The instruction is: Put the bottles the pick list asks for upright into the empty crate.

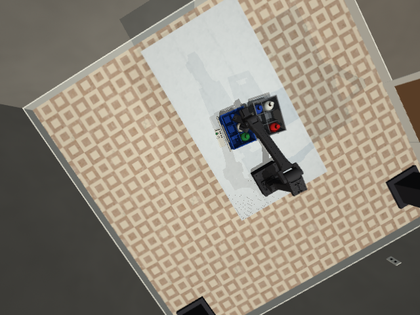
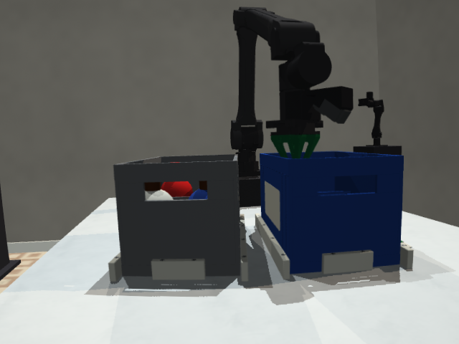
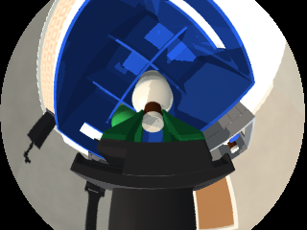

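My gripper [image 3: 153, 113] has green fingers and is shut on the neck of a white bottle [image 3: 153, 95], holding it upright in the blue crate [image 3: 153, 52]. In the exterior view the gripper [image 2: 295, 150] dips just below the rim of the blue crate [image 2: 333, 208]; the bottle is hidden by the crate wall. From above, the white bottle [image 1: 238, 125] sits beside a green bottle [image 1: 245, 136] in the blue crate [image 1: 234, 127]. The dark grey crate [image 1: 268, 115] holds a blue [image 1: 258, 108], a white [image 1: 270, 105] and a red bottle [image 1: 275, 126]. The pick list [image 1: 218, 134] lies left of the blue crate.
Both crates stand side by side between low grey stops [image 2: 271, 247] on the white table. The dark grey crate [image 2: 178, 218] is close to the left of the blue one. The arm's base [image 1: 278, 178] is at the table's far end. Another robot arm [image 2: 376, 124] rises behind the blue crate.
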`<state>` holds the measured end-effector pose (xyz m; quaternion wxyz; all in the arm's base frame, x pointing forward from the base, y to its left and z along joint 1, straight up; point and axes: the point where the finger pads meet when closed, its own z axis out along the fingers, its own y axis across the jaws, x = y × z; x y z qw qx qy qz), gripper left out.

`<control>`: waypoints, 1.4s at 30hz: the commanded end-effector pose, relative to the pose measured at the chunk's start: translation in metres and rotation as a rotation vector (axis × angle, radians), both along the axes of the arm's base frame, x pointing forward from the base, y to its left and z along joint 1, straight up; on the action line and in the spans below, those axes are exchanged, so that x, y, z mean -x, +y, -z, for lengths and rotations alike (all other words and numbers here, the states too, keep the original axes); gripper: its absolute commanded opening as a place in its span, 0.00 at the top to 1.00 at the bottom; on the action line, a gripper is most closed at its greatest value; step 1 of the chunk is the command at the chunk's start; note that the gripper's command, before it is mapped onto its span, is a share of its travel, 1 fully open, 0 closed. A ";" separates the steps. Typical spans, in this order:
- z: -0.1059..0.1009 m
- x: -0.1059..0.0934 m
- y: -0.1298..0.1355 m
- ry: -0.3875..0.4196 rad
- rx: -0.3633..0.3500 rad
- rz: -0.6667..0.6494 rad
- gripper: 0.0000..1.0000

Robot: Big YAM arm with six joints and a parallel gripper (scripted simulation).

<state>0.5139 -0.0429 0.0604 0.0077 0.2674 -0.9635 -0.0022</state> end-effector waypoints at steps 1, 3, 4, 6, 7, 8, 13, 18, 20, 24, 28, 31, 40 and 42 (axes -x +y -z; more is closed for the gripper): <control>-0.035 -0.024 0.004 -0.095 0.007 0.003 1.00; -0.034 -0.022 0.005 -0.091 0.007 0.003 1.00; -0.033 -0.021 0.005 -0.089 0.006 0.003 1.00; -0.033 -0.021 0.005 -0.090 0.006 0.002 1.00; -0.033 -0.022 0.005 -0.091 0.006 0.002 1.00; -0.033 -0.021 0.005 -0.089 0.006 0.002 1.00; -0.033 -0.021 0.005 -0.089 0.006 0.002 1.00; -0.031 -0.018 0.005 -0.084 0.006 0.002 0.39; -0.029 -0.017 0.005 -0.081 0.006 0.002 0.39; -0.026 -0.013 0.006 -0.071 0.005 0.002 0.39; -0.023 -0.011 0.006 -0.066 0.005 0.002 0.39; -0.030 -0.017 0.005 -0.081 0.006 0.002 0.39; -0.026 -0.014 0.006 -0.074 0.005 0.002 0.39; -0.026 -0.013 0.006 -0.073 0.005 0.002 0.39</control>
